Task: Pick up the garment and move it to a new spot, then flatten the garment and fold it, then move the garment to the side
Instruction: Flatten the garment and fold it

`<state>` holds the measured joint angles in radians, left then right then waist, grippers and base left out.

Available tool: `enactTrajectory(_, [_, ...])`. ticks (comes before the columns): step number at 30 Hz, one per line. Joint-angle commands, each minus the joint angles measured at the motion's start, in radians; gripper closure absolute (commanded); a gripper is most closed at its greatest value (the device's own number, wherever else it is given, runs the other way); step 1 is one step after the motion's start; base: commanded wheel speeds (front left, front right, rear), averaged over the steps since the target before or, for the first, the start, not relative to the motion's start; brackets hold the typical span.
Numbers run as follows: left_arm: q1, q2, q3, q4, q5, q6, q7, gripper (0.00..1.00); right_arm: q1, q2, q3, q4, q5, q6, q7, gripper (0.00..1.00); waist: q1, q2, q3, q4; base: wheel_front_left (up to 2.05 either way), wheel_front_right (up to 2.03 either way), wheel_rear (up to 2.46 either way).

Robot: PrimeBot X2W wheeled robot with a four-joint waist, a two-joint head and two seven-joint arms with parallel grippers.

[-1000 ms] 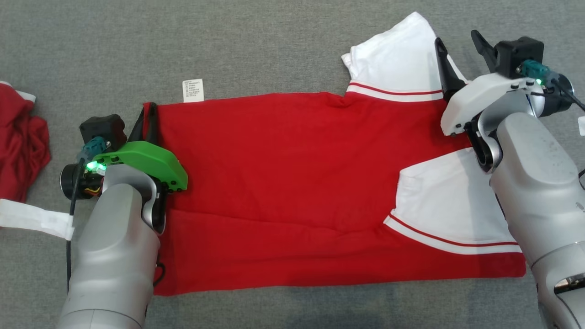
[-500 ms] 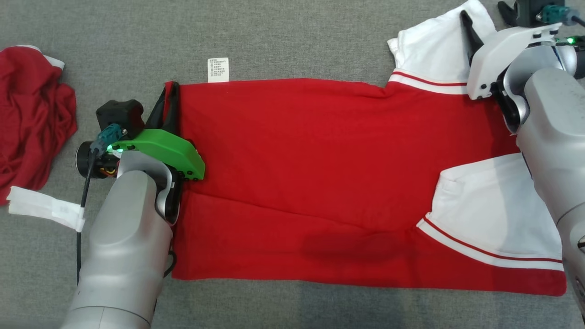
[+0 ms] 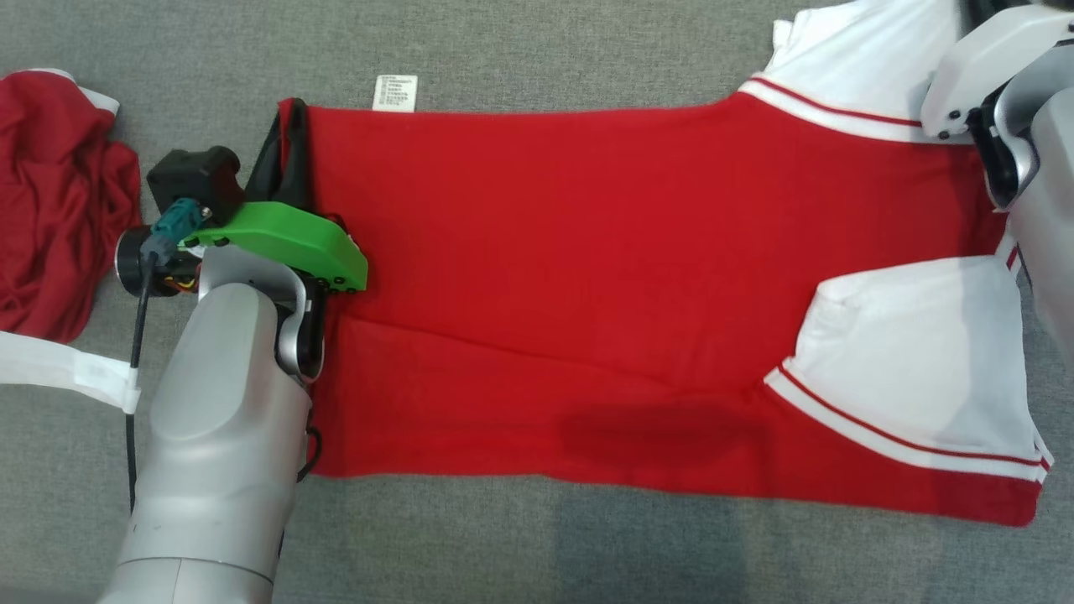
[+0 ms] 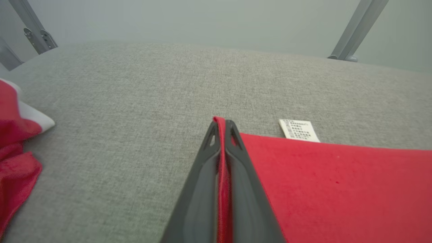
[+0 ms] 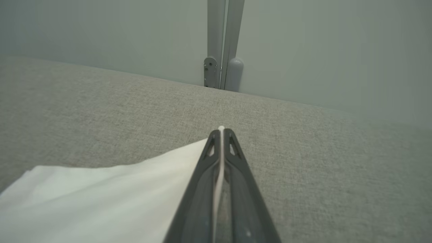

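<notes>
Flat red garment (image 3: 587, 277), white sleeves (image 3: 914, 352) at 3 o'clock, the upper one cropped. Left gripper (image 4: 221, 130) pinches its red corner, right gripper (image 5: 221, 133) white fabric.

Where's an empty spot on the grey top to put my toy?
The grey surface is bare beyond the red shirt, past the label, and along its near hem. The left is crowded: crumpled red garment, white strip, left end effector pinching the shirt.
</notes>
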<state>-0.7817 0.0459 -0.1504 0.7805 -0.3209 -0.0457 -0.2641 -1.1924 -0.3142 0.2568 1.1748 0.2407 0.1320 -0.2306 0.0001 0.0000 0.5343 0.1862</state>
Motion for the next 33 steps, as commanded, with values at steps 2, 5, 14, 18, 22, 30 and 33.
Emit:
enactTrajectory(2, [-0.001,0.012,0.029,-0.036,0.022,0.011,0.000,1.00,-0.038,-0.015,-0.030,-0.018,-0.030,-0.003,-0.028,1.00,-0.0001,0.0000,-0.011,-0.013,0.00,0.00,0.00])
enactTrajectory(5, [0.016,0.011,0.055,-0.061,0.045,0.005,0.000,1.00,-0.027,-0.002,-0.077,-0.070,-0.050,-0.003,-0.036,1.00,-0.0001,0.0000,-0.026,-0.029,0.00,0.00,0.00])
enactTrajectory(14, [0.099,0.010,0.109,-0.087,0.088,-0.027,0.000,1.00,0.234,0.067,-0.175,-0.388,-0.039,-0.002,-0.035,1.00,-0.0001,0.0000,-0.106,-0.089,0.00,0.00,0.00])
enactTrajectory(18, [0.158,0.010,0.135,-0.105,0.105,-0.039,0.000,1.00,0.383,0.088,-0.190,-0.509,0.000,-0.002,-0.035,1.00,-0.0001,0.0000,-0.153,-0.114,0.00,0.00,0.00])
enactTrajectory(22, [0.228,0.011,0.158,-0.126,0.119,-0.049,0.000,1.00,0.527,0.104,-0.204,-0.599,0.039,-0.002,-0.035,1.00,-0.0001,0.0000,-0.202,-0.132,0.00,0.00,0.00])
enactTrajectory(30, [0.371,0.009,0.174,-0.134,0.142,-0.060,0.000,1.00,0.744,0.152,-0.236,-0.664,0.114,-0.002,-0.035,1.00,-0.0001,0.0000,-0.281,-0.154,0.00,0.00,0.00])
enactTrajectory(33, [0.414,0.009,0.183,-0.129,0.135,-0.058,0.000,1.00,0.794,0.168,-0.232,-0.654,0.128,-0.002,-0.035,1.00,-0.0001,0.0000,-0.303,-0.162,0.00,0.00,0.00])
